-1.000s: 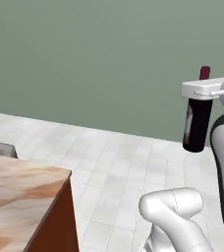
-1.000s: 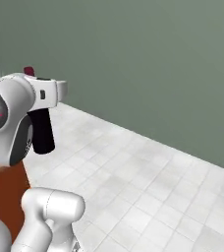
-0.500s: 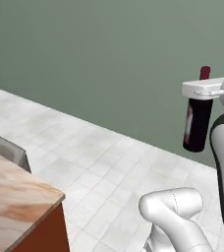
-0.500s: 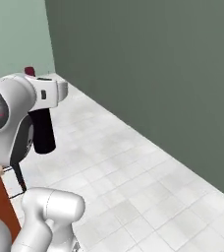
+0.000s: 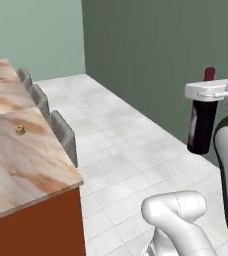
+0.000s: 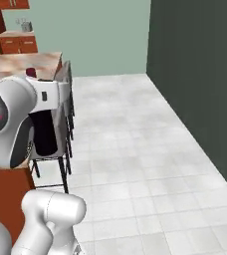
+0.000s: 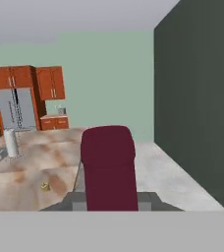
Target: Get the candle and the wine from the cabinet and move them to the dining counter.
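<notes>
The wine (image 5: 201, 127), a dark bottle with a maroon capsule, hangs upright in the air at the right of the left base view. My gripper (image 5: 207, 93) is shut on its neck. From the right base view the wine (image 6: 44, 132) hangs beside the stools, under the white hand. The maroon capsule (image 7: 108, 165) stands close in the hand view. The candle (image 5: 19, 130), a tiny tan lump, sits on the marble dining counter (image 5: 31, 170), well left of the bottle. It appears as the candle (image 7: 44, 186) on the dining counter (image 7: 30, 170) in the hand view. Reddish-brown wall cabinets (image 7: 49, 82) stand far back.
Grey stools (image 5: 63, 134) line the counter's right side, between the counter and the bottle. A steel faucet (image 7: 11, 142) rises from the counter top far left. A dark green wall (image 5: 161, 55) runs along the right. White tiled floor (image 6: 135, 139) lies between wall and stools.
The whole picture has swung as the base turned: the dining counter with the candle and stools has come into view. The wine stays in the shut gripper, unmoved against the arm.
</notes>
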{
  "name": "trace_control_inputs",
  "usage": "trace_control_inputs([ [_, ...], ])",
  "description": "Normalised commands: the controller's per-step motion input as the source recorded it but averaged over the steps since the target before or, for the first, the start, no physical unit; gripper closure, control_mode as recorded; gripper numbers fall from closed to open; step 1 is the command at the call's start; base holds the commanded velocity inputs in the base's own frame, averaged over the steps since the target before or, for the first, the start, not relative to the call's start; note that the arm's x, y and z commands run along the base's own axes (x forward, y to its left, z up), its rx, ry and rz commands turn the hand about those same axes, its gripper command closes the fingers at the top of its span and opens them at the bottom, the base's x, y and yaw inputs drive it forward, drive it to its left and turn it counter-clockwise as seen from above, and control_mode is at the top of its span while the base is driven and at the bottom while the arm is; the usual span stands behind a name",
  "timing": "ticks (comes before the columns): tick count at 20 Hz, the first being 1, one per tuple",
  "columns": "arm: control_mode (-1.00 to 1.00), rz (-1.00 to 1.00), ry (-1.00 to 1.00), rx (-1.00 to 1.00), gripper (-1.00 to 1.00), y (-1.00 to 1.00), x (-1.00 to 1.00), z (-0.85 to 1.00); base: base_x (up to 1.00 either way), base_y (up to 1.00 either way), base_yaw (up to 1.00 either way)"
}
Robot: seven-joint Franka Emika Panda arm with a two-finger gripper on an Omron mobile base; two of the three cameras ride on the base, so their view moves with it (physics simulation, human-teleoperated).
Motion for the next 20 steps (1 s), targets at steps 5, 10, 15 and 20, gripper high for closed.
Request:
trace_control_inputs([
  [5,1.00,0.00,0.00,0.00,1.00,0.00,0.00,0.00,0.39,-0.24,0.83],
  [10,1.00,0.00,0.00,0.00,1.00,0.00,0.00,0.00,0.42,-0.27,0.81],
  [15,1.00,0.00,0.00,0.00,1.00,0.00,0.00,0.00,0.49,-0.34,0.76],
  [20,1.00,0.00,0.00,0.00,1.00,0.00,0.00,0.00,0.20,-0.77,0.62],
])
